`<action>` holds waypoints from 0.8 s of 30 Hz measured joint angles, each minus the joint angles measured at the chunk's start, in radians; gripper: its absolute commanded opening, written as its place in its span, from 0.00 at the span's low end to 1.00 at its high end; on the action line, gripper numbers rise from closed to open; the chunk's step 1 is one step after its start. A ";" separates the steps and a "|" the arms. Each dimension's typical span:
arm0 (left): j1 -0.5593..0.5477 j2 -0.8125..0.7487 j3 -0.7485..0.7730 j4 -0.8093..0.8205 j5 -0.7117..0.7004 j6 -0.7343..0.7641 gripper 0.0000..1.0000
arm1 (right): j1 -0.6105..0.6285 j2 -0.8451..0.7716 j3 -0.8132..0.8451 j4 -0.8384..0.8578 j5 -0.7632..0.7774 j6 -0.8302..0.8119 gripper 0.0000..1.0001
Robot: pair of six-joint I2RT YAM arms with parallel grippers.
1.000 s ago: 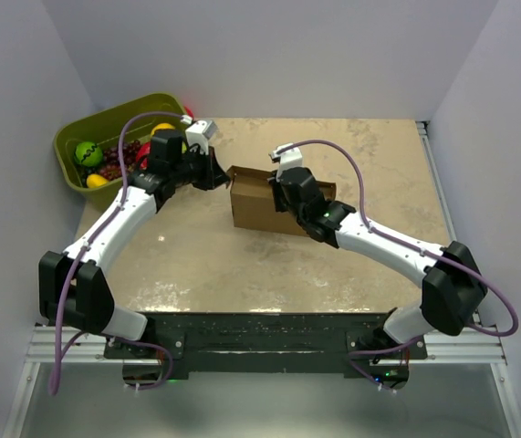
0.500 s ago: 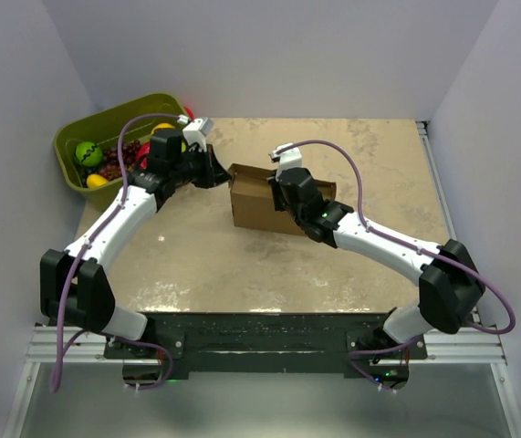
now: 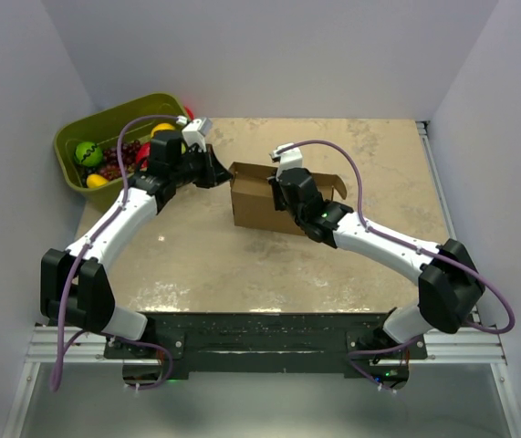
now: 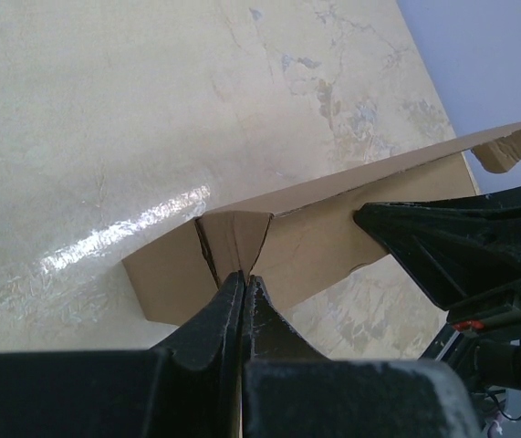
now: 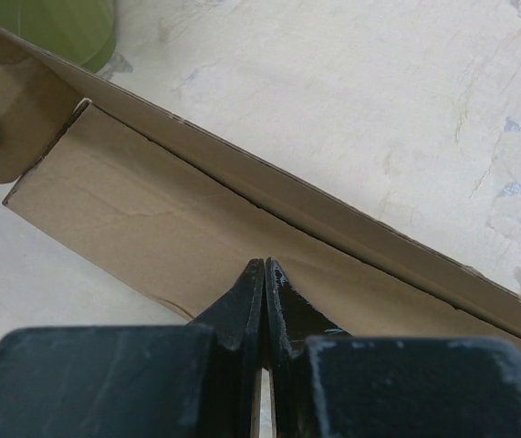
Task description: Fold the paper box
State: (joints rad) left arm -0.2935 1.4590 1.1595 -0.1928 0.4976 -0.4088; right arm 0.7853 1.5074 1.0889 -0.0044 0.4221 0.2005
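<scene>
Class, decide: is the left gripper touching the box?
Touching. The left wrist view shows the tips of the shut left gripper meeting the box at its folded end, with no gap.

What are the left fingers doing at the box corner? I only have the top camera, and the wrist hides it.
Observer: On the left wrist camera, the left gripper is shut, with its tips at the box end corner, where a small flap folds inward.
Operator: Is the right one gripping?
Observer: On the right wrist camera, the right gripper is shut too, with its tips against flat cardboard. I see none between the fingers.
Operator: Is the side wall up?
Observer: On the left wrist camera, the long panel stands up off the table, and its top edge is free.
</scene>
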 measured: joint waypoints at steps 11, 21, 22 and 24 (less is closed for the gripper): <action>0.001 -0.003 -0.029 0.047 0.004 0.035 0.00 | -0.001 0.000 -0.002 0.007 0.006 0.000 0.03; 0.000 -0.020 -0.063 0.080 0.003 0.062 0.00 | 0.000 0.000 -0.003 0.008 0.006 0.000 0.03; 0.000 -0.021 -0.067 0.084 0.004 0.065 0.00 | -0.001 0.000 -0.003 0.008 0.006 0.000 0.03; 0.000 -0.025 -0.074 0.092 0.003 0.075 0.00 | 0.000 0.000 -0.003 0.007 0.006 0.000 0.02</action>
State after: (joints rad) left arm -0.2932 1.4342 1.0855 -0.1013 0.5011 -0.3336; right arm 0.7849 1.5074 1.0859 0.0029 0.4278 0.2008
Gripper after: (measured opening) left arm 0.018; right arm 0.033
